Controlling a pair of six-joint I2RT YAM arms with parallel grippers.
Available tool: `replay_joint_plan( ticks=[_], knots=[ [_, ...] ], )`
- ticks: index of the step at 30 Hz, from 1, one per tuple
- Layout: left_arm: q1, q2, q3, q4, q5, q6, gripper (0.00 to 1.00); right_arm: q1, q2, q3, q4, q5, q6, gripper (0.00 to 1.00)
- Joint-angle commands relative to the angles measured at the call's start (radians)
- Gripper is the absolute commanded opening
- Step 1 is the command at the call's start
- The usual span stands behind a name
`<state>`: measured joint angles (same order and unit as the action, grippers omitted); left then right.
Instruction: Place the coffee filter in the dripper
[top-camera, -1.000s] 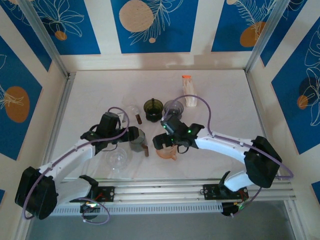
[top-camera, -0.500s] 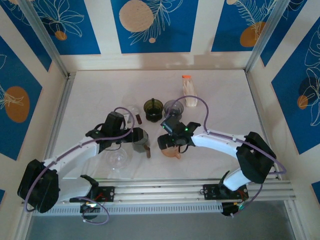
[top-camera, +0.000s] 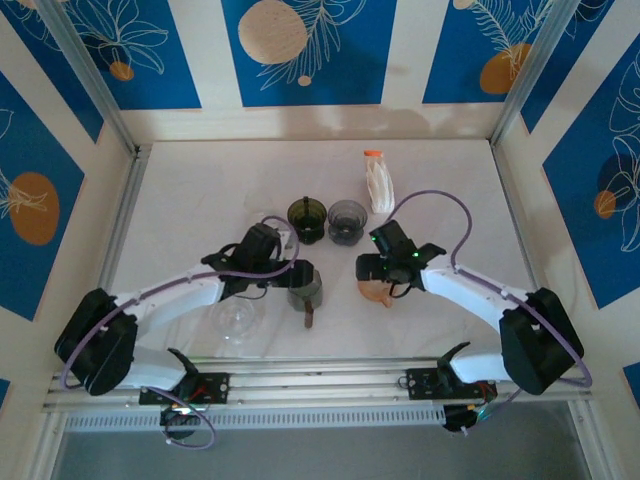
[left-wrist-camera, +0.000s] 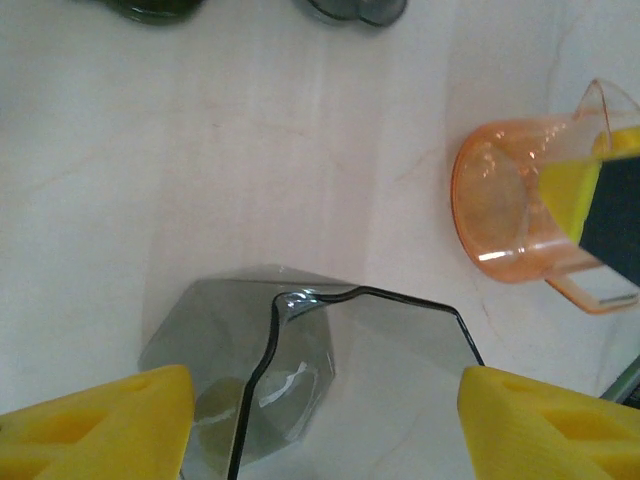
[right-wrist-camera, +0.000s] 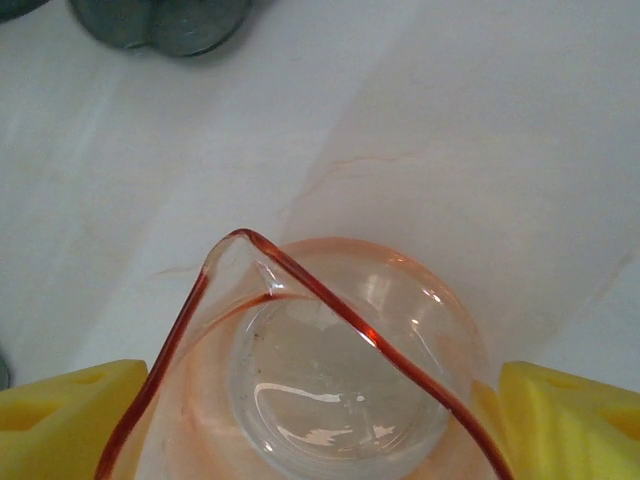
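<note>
Nearest the arm bases, a clear glass bowl (top-camera: 235, 318) sits on the white desk (top-camera: 200, 190), left of centre, with nothing touching it.

A bit further in, both arms have something. The left gripper (left-wrist-camera: 325, 425) is clenched on a smoky grey jug (left-wrist-camera: 230, 340). Its yellow fingers sit on either side of the body, and the dark rim and spout run between them. From above, a small brown piece (top-camera: 310, 317) pokes out on the near side of that jug; can't really tell what it is.

Just to the right, the right gripper (right-wrist-camera: 325, 430) is grasping an orange jug (left-wrist-camera: 500, 210). It's see-through with a pour spout and a side handle, and the fingers press against its two sides. The two jugs are near each other but not touching.

Behind them, mid-desk, a dark green dripper (top-camera: 307, 215) and a grey dripper (top-camera: 347, 218) stand side by side, pretty much touching. Both look empty from above.

Further back and slightly right of those is the white filter pack (top-camera: 379, 190). It has an orange tip at its far end and lies on the desk by itself, close to the grey dripper but apart from it. So the filter is not in either dripper, and neither gripper is on it.
</note>
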<state>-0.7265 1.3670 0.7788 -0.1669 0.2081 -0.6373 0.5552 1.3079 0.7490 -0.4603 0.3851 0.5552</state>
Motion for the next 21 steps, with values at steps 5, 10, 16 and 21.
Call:
replay_joint_plan(
  ticks=[5, 10, 16, 21],
  knots=[
    [-0.065, 0.091, 0.095, 0.037, -0.007, -0.036, 0.69, -0.054, -0.055, -0.034, -0.045, -0.036, 0.011, 0.95],
    [-0.065, 0.062, 0.126, -0.003, -0.06, -0.028, 0.7, -0.052, -0.119, 0.011, -0.072, -0.037, 0.021, 0.96],
    [-0.051, -0.032, 0.155, -0.092, -0.154, 0.005, 0.74, -0.011, -0.195, 0.069, -0.102, -0.047, 0.015, 0.94],
    [-0.031, -0.21, 0.144, -0.187, -0.301, 0.039, 0.81, 0.183, -0.183, 0.162, -0.088, -0.069, -0.034, 0.86]
  ],
)
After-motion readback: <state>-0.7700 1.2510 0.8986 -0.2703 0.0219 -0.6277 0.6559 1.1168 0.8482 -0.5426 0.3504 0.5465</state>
